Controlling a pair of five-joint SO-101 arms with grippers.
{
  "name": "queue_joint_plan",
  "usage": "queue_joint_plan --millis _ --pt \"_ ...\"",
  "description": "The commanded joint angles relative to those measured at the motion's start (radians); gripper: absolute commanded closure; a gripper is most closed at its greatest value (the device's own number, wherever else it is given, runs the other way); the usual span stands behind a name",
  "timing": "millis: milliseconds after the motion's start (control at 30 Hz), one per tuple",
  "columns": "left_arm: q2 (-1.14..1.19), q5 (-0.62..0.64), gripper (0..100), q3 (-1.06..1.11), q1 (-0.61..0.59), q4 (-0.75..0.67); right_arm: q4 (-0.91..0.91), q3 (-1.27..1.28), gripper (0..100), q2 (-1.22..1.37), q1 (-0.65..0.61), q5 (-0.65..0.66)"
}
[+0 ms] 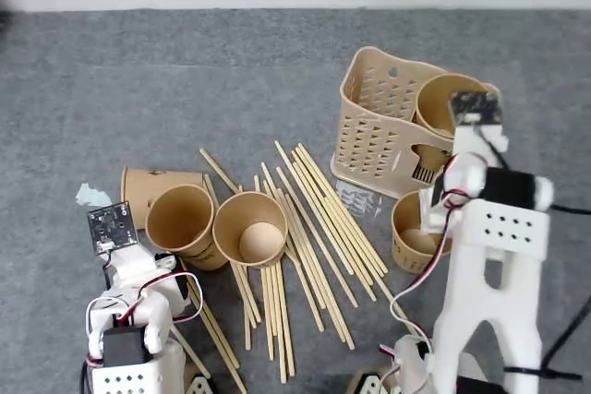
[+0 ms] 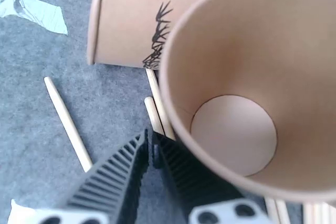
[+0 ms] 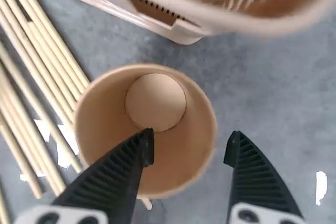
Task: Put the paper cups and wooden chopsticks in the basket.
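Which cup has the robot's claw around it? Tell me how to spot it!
Find the basket, with a cup already inside it. Beside it, toward the arms, one paper cup stands upright on the grey mat. The other three loose cups huddle across the chopsticks; this one stands alone, with the open right gripper straddling its rim.

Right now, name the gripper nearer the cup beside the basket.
Right: the right gripper straddles that cup's rim, jaws open; the left gripper sits beyond the chopsticks, by other cups.
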Motion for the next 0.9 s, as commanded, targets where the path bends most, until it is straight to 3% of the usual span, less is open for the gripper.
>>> queue_joint_plan --millis 0,300,500,567,867 --pt "-0.012 0.011 99 -0.01 -0.005 0.002 -0.077 0.064 77.2 -0.035 -0.007 0.011" --pt "-0.012 0.011 99 -0.01 -0.005 0.002 -0.197 0.209 77.9 -0.033 0.061 0.011" --pt "-0.012 0.011 99 -0.01 -0.005 0.002 -0.188 0.187 98.7 -0.048 0.059 0.011" --pt "-0.012 0.011 99 -0.01 -0.005 0.002 -0.182 0.153 98.3 -0.067 0.068 0.011" --pt "-0.012 0.011 99 -0.01 -0.005 0.002 0.111 -0.123 99.1 -0.24 0.081 0.012"
